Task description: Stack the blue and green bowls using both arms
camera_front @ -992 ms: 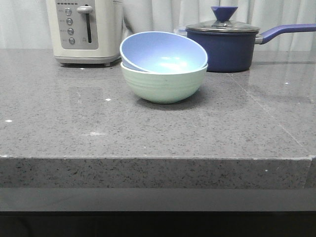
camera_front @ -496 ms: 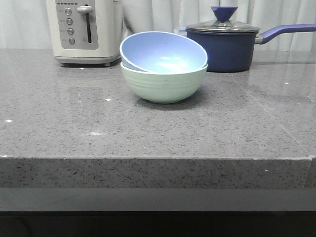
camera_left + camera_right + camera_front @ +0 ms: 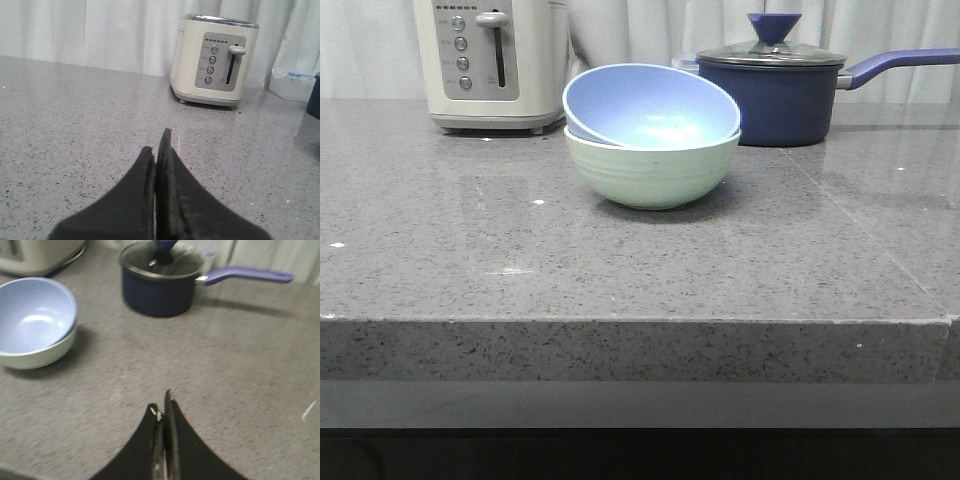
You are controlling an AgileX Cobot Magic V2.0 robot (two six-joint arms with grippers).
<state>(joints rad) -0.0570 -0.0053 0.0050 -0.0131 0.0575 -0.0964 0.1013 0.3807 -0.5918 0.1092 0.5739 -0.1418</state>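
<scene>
The blue bowl (image 3: pixel 650 108) sits tilted inside the green bowl (image 3: pixel 655 172) at the middle back of the grey counter. Both also show in the right wrist view, the blue bowl (image 3: pixel 35 315) nested in the green bowl (image 3: pixel 42 356). No arm shows in the front view. My left gripper (image 3: pixel 157 145) is shut and empty over bare counter, facing the toaster. My right gripper (image 3: pixel 161 407) is shut and empty over the counter, apart from the bowls and from the saucepan.
A cream toaster (image 3: pixel 492 62) stands at the back left, also in the left wrist view (image 3: pixel 212 60). A dark navy lidded saucepan (image 3: pixel 780 88) with a long handle stands at the back right. The counter's front edge (image 3: pixel 640 322) runs across the front view.
</scene>
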